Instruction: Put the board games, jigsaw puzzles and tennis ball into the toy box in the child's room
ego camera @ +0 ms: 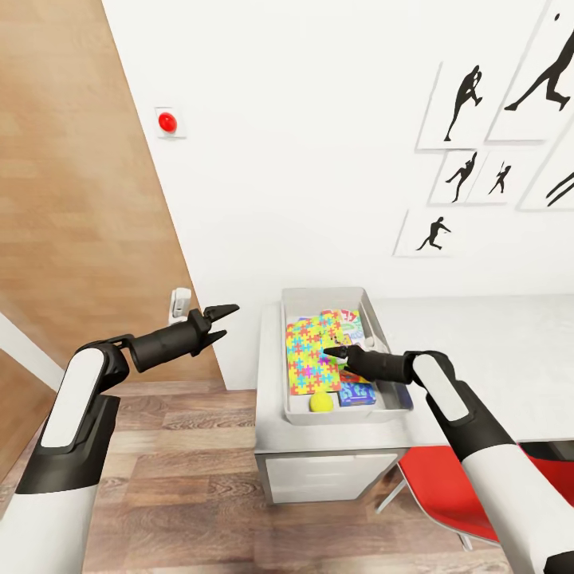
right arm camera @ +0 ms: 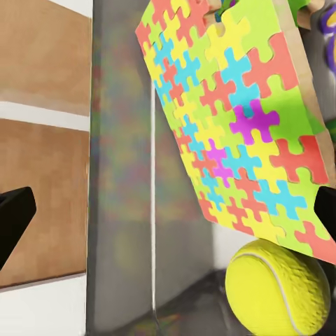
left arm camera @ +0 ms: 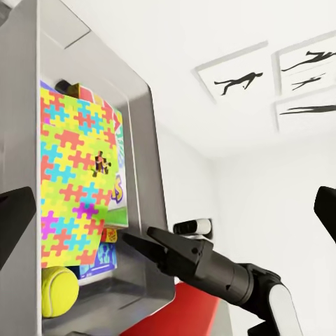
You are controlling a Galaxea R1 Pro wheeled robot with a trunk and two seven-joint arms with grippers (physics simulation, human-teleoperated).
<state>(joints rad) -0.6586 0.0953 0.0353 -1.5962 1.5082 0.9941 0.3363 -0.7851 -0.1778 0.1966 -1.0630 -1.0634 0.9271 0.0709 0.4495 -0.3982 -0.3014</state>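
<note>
Fingers of the left gripper (ego camera: 224, 322) stand spread and empty at centre-left of the head view, over wood floor (ego camera: 183, 470), apart from the table (ego camera: 494, 351). Right of it, at frame centre, the toy box (ego camera: 296, 414) sits on the table's left end — inside lie a jigsaw puzzle (ego camera: 311, 359), the tennis ball (ego camera: 321, 403) at its near edge, and game boxes (ego camera: 356, 393) partly hidden. The right gripper (ego camera: 331, 351) hovers over the puzzle, jaws parted, holding nothing. A red chair (ego camera: 438, 486) shows lower right.
</note>
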